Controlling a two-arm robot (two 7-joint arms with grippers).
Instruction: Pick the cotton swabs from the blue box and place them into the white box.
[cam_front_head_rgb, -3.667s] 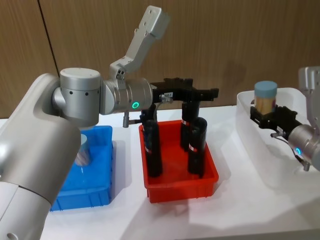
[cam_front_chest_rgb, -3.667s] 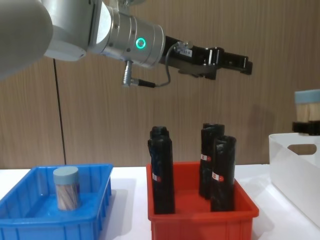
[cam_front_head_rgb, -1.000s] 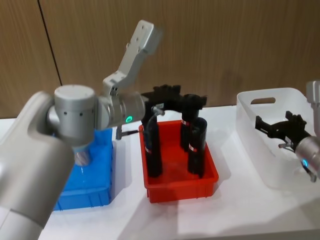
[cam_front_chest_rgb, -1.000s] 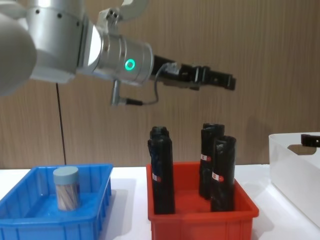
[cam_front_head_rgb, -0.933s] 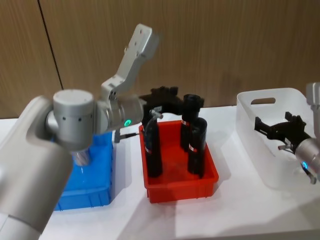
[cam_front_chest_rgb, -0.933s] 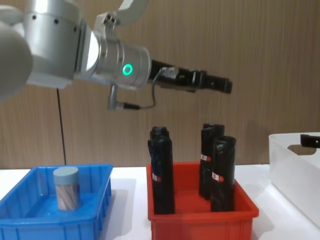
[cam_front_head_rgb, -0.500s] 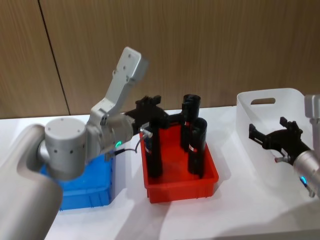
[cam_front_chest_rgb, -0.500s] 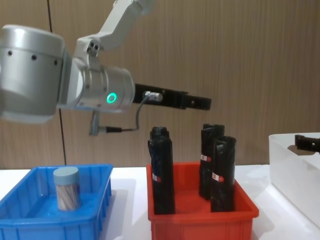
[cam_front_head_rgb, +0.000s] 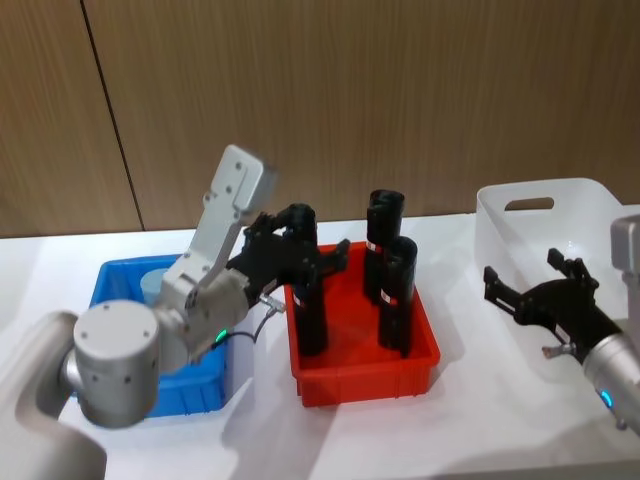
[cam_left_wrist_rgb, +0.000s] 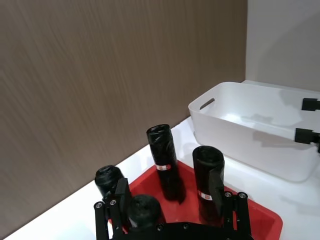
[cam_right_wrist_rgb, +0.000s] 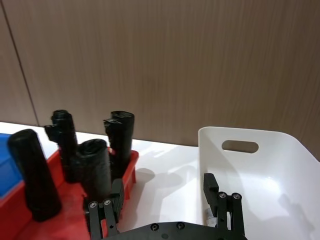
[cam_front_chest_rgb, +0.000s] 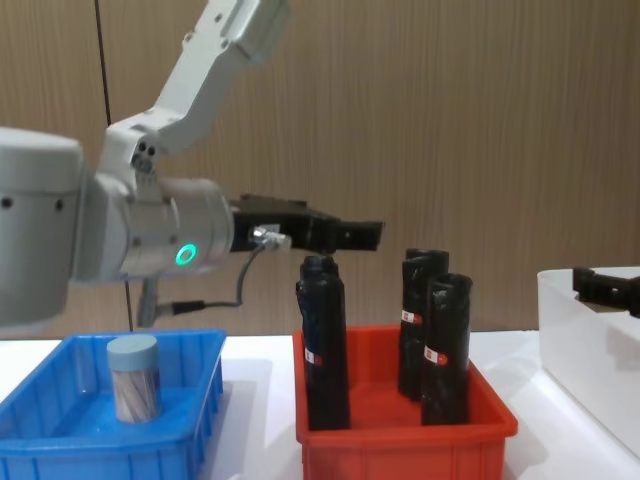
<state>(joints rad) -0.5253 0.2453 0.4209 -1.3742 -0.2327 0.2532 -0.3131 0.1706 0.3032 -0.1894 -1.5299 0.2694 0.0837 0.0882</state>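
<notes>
Chest view gives me one jar of cotton swabs (cam_front_chest_rgb: 133, 375) standing upright in the blue box (cam_front_chest_rgb: 100, 462), untouched. My left gripper (cam_front_chest_rgb: 362, 234) has swung back and come down from high over the red bin (cam_front_chest_rgb: 400, 440) to just above the nearest of the black rolls (cam_front_chest_rgb: 325, 340). It is spread wide, holds nothing, and is not yet over the jar. On the other side, the right gripper (cam_front_head_rgb: 525, 280) was carrying a jar above the white box (cam_front_head_rgb: 500, 225) a few seconds ago. Now it hangs at that box's rim with its fingers apart and empty, so I take that jar as delivered, though I can't make it out inside. I read this as the changeover: one jar dropped off, left arm coming round for the one remaining in the blue box.
</notes>
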